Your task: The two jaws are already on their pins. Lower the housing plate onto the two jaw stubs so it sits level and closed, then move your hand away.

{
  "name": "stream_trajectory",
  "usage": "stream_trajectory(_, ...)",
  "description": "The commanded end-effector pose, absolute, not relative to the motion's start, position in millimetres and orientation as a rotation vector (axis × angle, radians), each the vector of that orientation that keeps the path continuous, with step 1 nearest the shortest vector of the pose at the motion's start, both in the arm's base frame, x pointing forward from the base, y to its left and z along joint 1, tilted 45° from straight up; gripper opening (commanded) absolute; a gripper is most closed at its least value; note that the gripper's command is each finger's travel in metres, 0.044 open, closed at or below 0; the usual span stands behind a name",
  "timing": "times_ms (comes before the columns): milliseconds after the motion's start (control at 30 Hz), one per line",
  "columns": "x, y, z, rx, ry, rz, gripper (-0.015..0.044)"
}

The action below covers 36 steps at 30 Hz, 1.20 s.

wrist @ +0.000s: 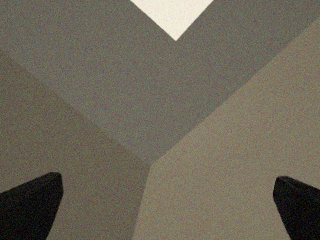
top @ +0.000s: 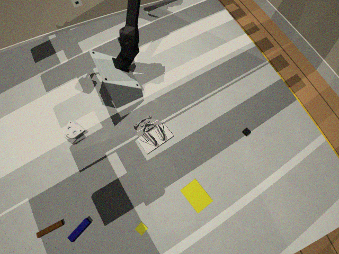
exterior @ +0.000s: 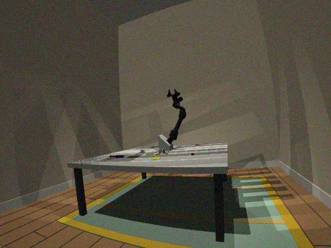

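The housing plate is a small pale plate with two round holes and small dark dots. It stands a little above the table at the left in the top view, apart from the jaws; it is tiny in the exterior view. The two grey jaws lie on a thin pale base, with their geared ends at its back edge. My gripper is open and empty, raised high above the table with its fingers pointing upward. It is outside the top view.
The arm's slanted pale mount stands behind the jaws. A brown bar and a blue bar lie at the lower left. A large yellow patch, a small yellow one and a black cube are on the table.
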<state>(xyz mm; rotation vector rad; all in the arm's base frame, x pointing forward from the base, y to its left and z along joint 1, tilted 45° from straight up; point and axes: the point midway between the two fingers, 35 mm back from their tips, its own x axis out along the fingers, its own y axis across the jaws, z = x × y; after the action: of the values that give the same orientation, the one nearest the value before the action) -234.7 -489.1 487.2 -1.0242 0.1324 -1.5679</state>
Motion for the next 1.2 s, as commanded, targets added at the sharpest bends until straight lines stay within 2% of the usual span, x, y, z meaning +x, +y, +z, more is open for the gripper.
stream_trajectory(0,-227,-518,452,-0.879,0.129,-1.551,0.044)
stream_trajectory(667,-136,-606,301,-0.341,0.214,-1.398,0.044)
stream_trajectory(1167,-39,-622,163,0.089,0.366,-1.216,0.044)
